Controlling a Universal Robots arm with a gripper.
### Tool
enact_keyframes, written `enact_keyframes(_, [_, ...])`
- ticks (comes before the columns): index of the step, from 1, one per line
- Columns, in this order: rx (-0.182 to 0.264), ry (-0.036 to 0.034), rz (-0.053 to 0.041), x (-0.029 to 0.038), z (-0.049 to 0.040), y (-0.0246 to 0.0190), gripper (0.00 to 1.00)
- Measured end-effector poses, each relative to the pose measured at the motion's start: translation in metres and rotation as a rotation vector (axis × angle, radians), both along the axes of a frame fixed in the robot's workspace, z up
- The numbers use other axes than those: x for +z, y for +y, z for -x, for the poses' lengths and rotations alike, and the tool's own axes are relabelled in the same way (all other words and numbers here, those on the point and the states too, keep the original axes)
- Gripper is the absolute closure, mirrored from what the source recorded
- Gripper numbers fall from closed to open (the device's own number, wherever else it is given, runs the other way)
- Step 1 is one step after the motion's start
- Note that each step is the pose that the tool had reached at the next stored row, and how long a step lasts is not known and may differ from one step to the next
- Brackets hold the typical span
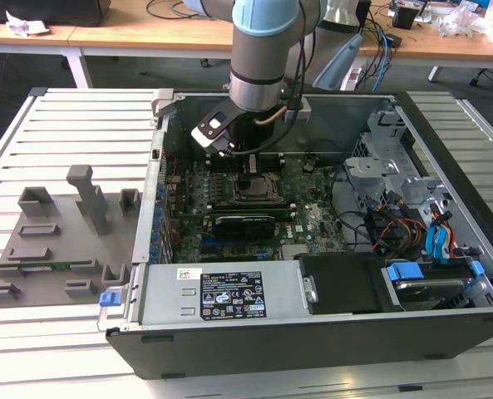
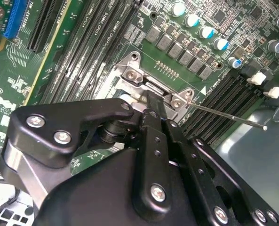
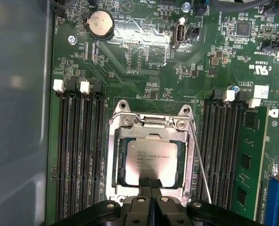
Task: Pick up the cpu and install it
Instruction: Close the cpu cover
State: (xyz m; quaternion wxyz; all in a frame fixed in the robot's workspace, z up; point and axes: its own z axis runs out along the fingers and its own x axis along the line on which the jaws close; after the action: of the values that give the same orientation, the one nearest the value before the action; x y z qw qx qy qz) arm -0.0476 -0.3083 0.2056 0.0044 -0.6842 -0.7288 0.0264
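The cpu [image 3: 148,157], a pale silvery square chip, lies flat inside the metal socket frame [image 3: 112,160] on the green motherboard [image 3: 144,61]. My gripper [image 3: 149,182] is shut, its two black fingers pressed together. Their tips rest over the chip's edge nearest the gripper body. In the second wrist view the fingers [image 2: 154,122] reach down to the socket frame [image 2: 132,75]. In the exterior view the gripper [image 1: 248,170] hangs straight down over the socket [image 1: 254,188] inside the open computer case [image 1: 313,332]. The socket's thin wire lever [image 3: 201,165] stands unlatched beside the frame.
Black memory slots [image 3: 80,155] flank the socket on both sides. A grey plastic fixture [image 1: 59,241] lies on the slatted table at the exterior view's left. Drive cages and cables [image 1: 404,208] fill the case at the exterior view's right. The case wall [image 3: 17,117] runs close by.
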Motion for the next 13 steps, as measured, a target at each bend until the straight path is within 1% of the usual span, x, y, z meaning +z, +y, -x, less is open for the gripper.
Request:
enact_keyframes(1, [0.000, 0.0003, 0.0004, -0.0005, 0.0000, 0.0000, 0.89])
enact_keyframes(4, [0.000, 0.0000, 0.0001, -0.0007, -0.0040, 0.0000, 0.89])
enact_keyframes(6, [0.000, 0.0002, -0.0004, 0.0009, -0.0123, 0.0001, 0.89])
enact_keyframes(9, [0.000, 0.0046, -0.0001, 0.0037, -0.0215, 0.0001, 0.89])
enact_keyframes(11, [0.000, 0.0064, 0.0000, 0.0043, -0.0245, 0.0001, 0.89])
enact_keyframes(13, [0.000, 0.0072, 0.0001, 0.0054, -0.0255, 0.0000, 0.89])
